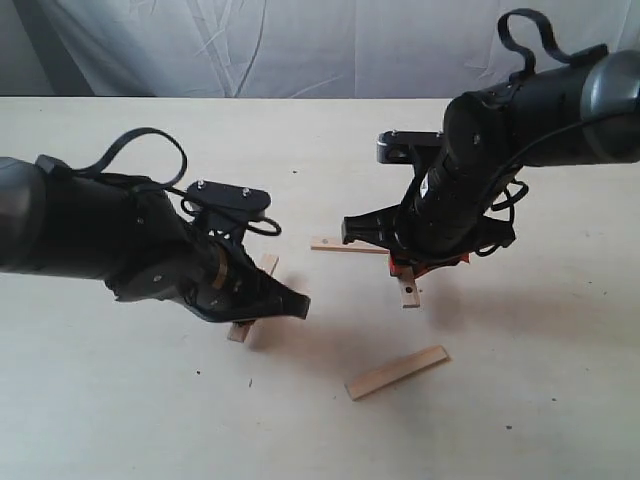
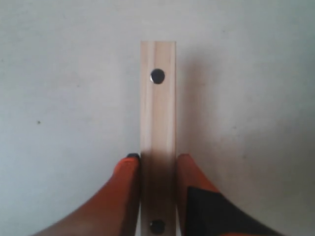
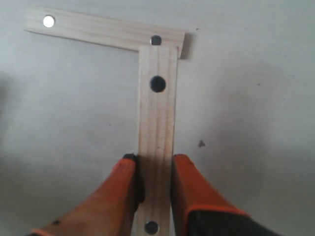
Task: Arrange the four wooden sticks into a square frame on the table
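Observation:
Four light-tan wooden sticks are on or near the pale table. My left gripper is shut on one stick, whose ends stick out past the orange fingers. My right gripper is shut on a second stick. That stick's far end overlaps the end of a third stick, making an L-shaped corner. The fourth stick lies loose and slanted near the front.
A wrinkled white cloth hangs behind the table's far edge. Both bulky black arms hover over the table's middle, the left arm low at the left, the right arm coming in from the upper right.

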### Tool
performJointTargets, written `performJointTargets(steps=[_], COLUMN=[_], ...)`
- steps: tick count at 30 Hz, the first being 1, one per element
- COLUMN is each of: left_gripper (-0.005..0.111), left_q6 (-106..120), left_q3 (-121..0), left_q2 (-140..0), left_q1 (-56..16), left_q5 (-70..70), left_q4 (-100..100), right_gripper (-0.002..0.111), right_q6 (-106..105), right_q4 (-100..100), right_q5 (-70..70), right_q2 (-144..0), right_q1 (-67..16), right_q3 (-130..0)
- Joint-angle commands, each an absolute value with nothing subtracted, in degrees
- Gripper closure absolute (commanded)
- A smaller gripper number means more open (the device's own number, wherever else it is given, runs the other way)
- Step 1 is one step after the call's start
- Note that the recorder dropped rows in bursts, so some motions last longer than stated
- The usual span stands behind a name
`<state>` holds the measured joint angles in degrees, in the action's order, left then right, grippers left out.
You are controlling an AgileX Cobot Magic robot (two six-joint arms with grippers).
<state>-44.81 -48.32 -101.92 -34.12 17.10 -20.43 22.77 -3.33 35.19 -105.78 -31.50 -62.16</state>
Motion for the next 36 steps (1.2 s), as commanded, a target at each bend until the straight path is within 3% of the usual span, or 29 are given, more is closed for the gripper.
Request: performJointTargets(steps=[1,20,36], left_gripper=[0.107,0.107,0.107], left_q6=[-44.9,-45.0,-45.0], left_q3=[-49.2,-49.2,-49.2], left_q2=[-102.0,-102.0,-102.7], left_q1=[-32.5,-31.5,-31.5], left_q5=[13.6,7.0,1.0], left_q4=[-17.6,-11.1,-9.6], right_gripper=[0.108,0.108,0.108], right_q6=[22.6,22.7,22.5], right_q4=[-2.7,-3.1,7.3], right_q5=[31.2,22.3,33.5], right_q2=[-108.5,-114.4,-106.5], right_q1=[-31.5,-31.5,-31.0], right_q3=[-62.0,-62.0,-66.1])
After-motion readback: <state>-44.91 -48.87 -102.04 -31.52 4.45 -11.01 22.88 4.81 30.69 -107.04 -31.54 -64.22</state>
